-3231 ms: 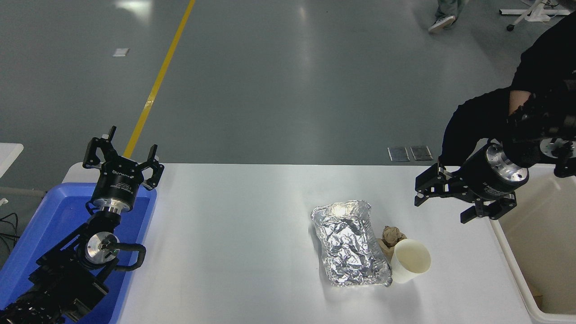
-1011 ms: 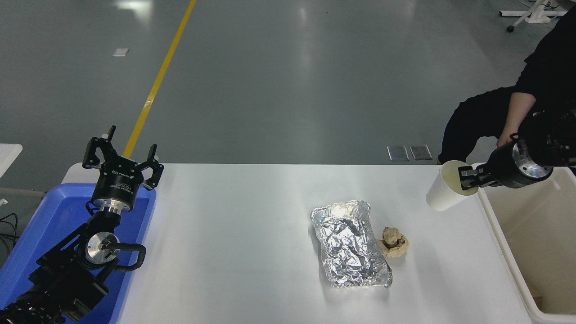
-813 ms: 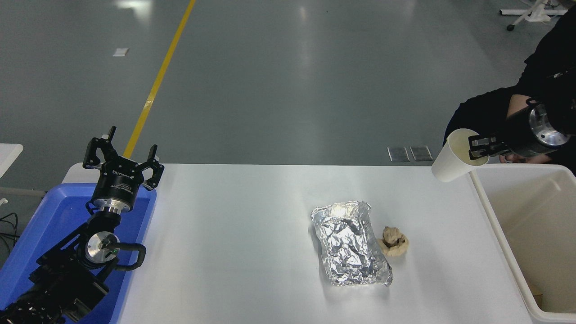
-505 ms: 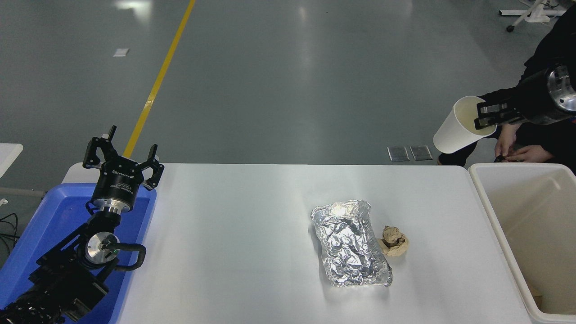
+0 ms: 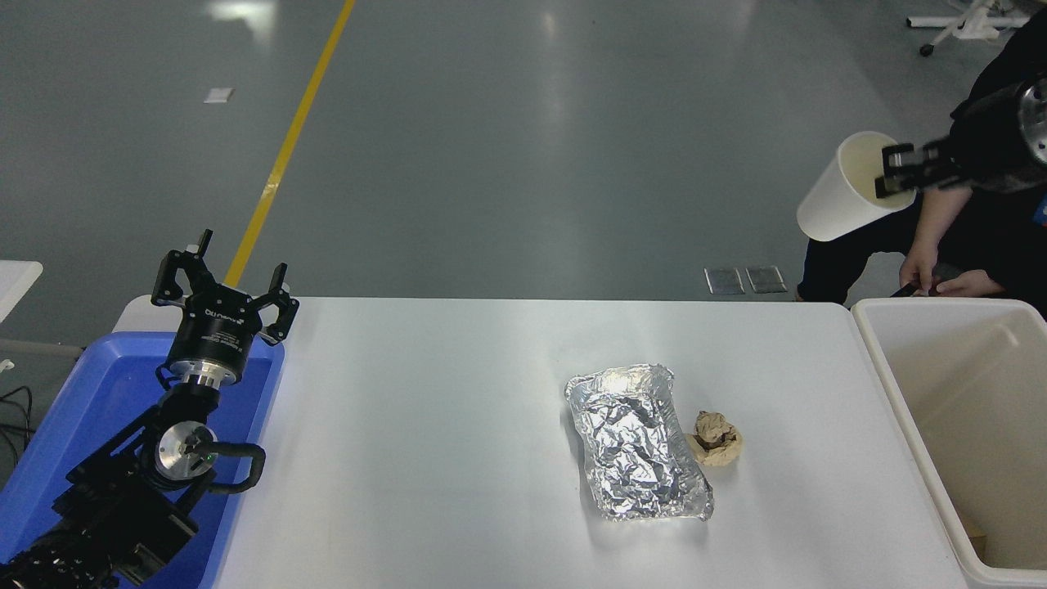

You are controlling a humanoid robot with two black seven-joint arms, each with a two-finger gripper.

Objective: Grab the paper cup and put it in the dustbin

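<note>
My right gripper (image 5: 898, 169) is shut on the rim of the cream-white paper cup (image 5: 842, 199). It holds the cup high in the air at the upper right, tilted with its mouth up and to the right. The cup hangs above and just left of the far left corner of the cream-white dustbin (image 5: 880, 360), which stands at the table's right end. My left gripper (image 5: 222, 286) is open and parked at the lower left over the blue bin.
A crinkled foil tray (image 5: 638, 442) lies on the white table (image 5: 425, 442) right of centre, with a crumpled brown paper wad (image 5: 716, 439) touching its right side. A blue plastic bin (image 5: 74, 409) stands at the left end. A person (image 5: 941, 254) is behind the dustbin.
My right gripper took the cup from beside the foil tray, then carried it right and up. In the last second it rose further, to well above the dustbin's corner.
</note>
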